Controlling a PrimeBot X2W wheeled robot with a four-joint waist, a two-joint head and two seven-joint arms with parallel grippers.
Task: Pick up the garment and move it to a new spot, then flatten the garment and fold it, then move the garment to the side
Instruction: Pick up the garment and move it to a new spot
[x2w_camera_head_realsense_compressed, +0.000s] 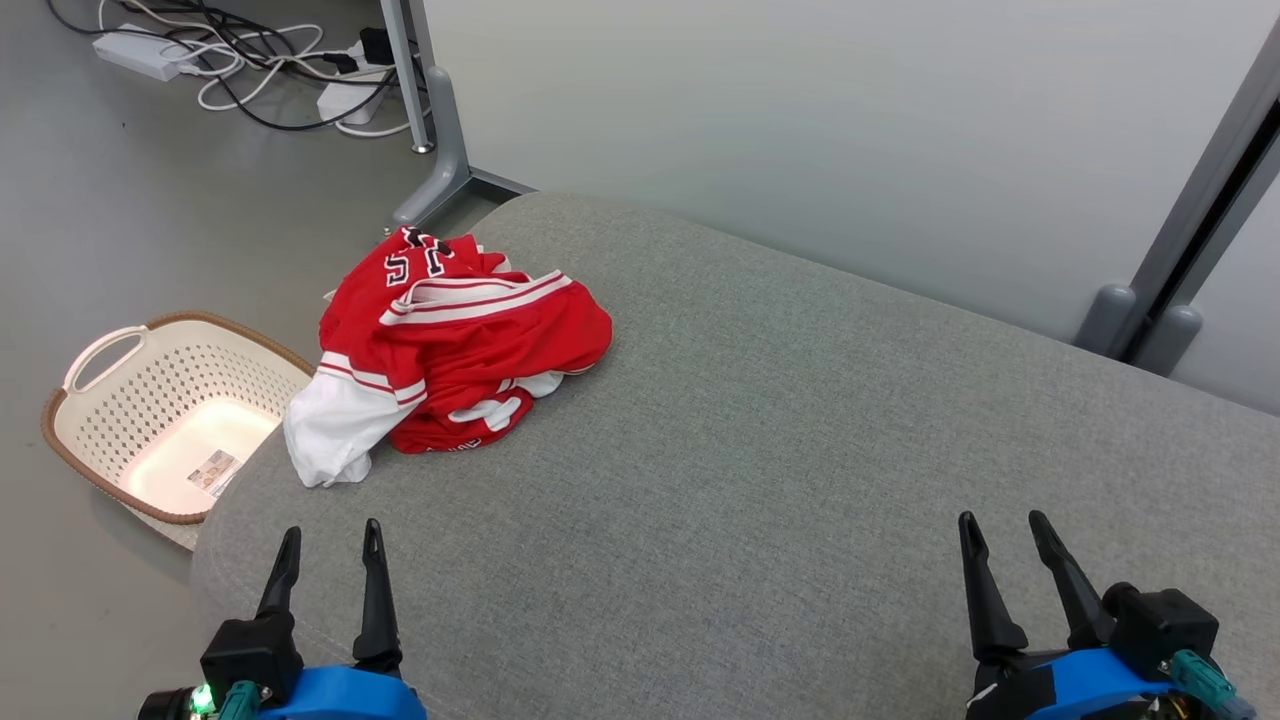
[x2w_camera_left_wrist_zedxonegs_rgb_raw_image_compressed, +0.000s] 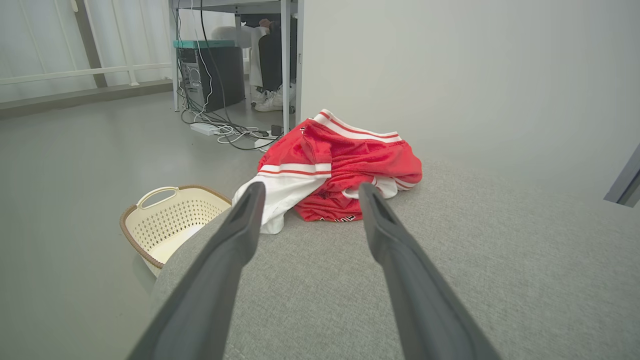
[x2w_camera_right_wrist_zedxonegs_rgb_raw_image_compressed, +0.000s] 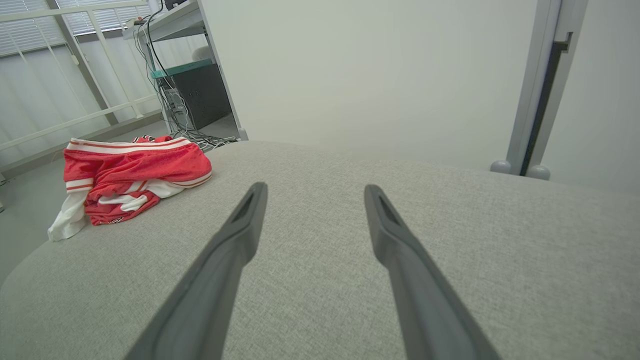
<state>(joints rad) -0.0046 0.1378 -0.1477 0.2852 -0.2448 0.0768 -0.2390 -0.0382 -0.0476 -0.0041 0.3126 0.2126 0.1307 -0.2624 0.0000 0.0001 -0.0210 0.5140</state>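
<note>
A crumpled red garment (x2w_camera_head_realsense_compressed: 455, 345) with white stripes and a white sleeve lies in a heap at the left edge of the grey padded surface (x2w_camera_head_realsense_compressed: 760, 420). It also appears ahead of the fingers in the left wrist view, garment (x2w_camera_left_wrist_zedxonegs_rgb_raw_image_compressed: 340, 170), and far left in the right wrist view, garment (x2w_camera_right_wrist_zedxonegs_rgb_raw_image_compressed: 130, 175). My left gripper (x2w_camera_head_realsense_compressed: 332, 540) hovers open near the front edge, short of the heap, with nothing between its fingers. At the lower right my right gripper (x2w_camera_head_realsense_compressed: 1003, 528) stands open and empty over bare fabric. Both are apart from the garment.
A cream laundry basket (x2w_camera_head_realsense_compressed: 110, 400) with a brown rim stands on the floor just left of the surface. Cables and power strips (x2w_camera_head_realsense_compressed: 250, 60) lie on the floor at the back left. A grey partition wall (x2w_camera_head_realsense_compressed: 850, 130) with posts runs behind the surface.
</note>
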